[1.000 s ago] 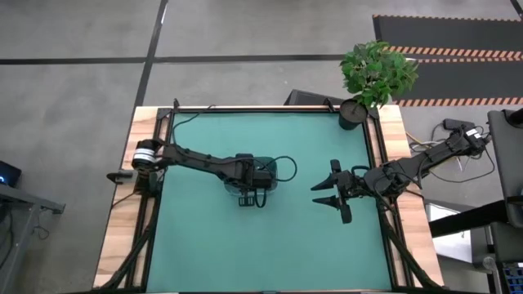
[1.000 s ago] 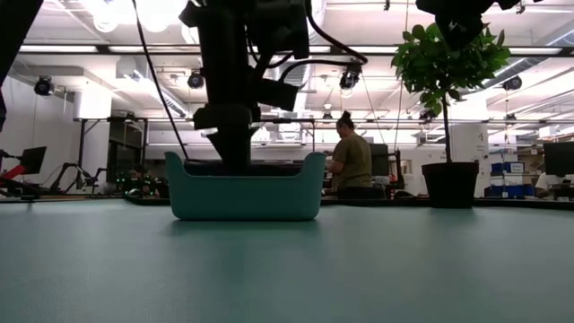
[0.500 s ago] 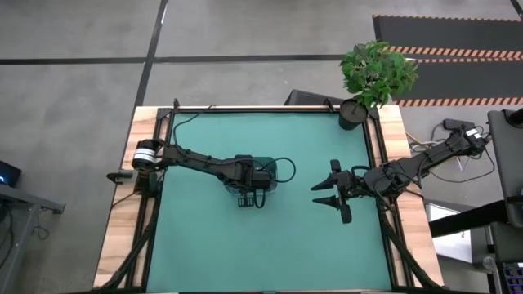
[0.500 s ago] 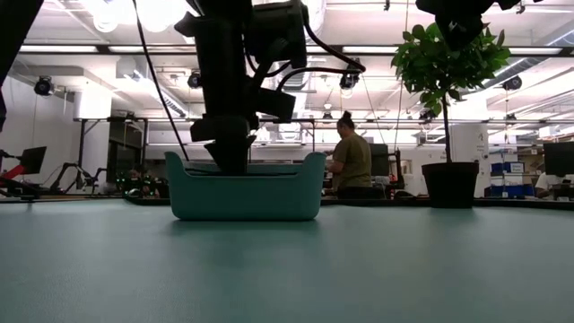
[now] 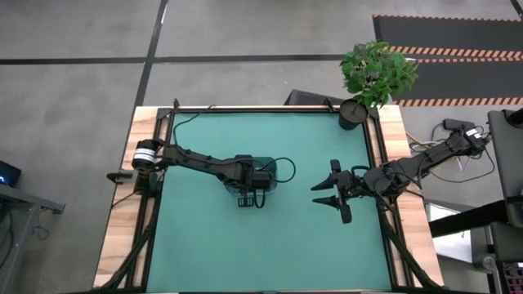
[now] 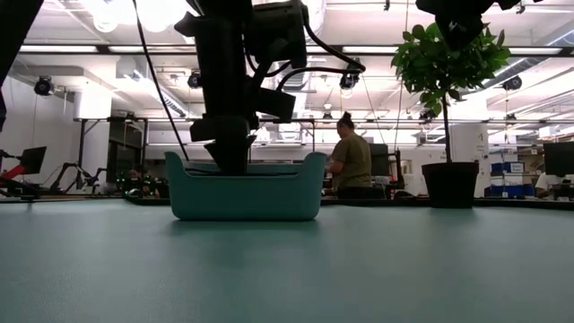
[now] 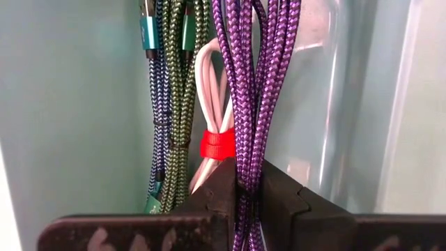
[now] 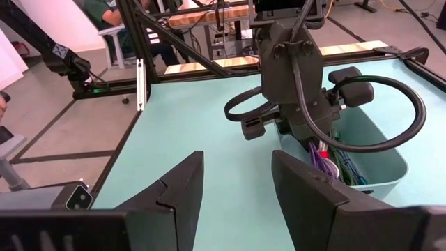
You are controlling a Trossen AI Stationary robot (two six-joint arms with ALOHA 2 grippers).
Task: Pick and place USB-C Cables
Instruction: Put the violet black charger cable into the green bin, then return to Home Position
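Observation:
The teal bin (image 5: 279,170) stands mid-table and shows side-on in the low view as the bin (image 6: 247,197). My left gripper (image 7: 249,176) reaches down into it and is shut on a purple braided cable bundle (image 7: 259,84). Beside that bundle in the bin lie a white cable (image 7: 211,84) with a red tie (image 7: 218,144) and a green and a blue braided cable (image 7: 173,90). My right gripper (image 5: 327,193) hangs open over the mat right of the bin, touching nothing. The right wrist view shows the left arm (image 8: 293,77) over the bin (image 8: 380,157). My left gripper pinches the purple bundle's strands (image 7: 249,164) between its two fingers. The fingers come from above, pointing down into the bin, one on each side of the bundle. The rest of the bundle runs on along the bin, next to the white cable.
A potted plant (image 5: 351,114) stands at the table's far right corner, also seen as the plant (image 6: 451,184). Black arm wires loop beside the bin (image 5: 286,167). Wooden strips edge the green mat (image 5: 245,245). A person (image 6: 352,166) sits in the room beyond.
In the low view my left gripper tipped a little over the bin about a second ago and has kept still since. The right arm has not moved.

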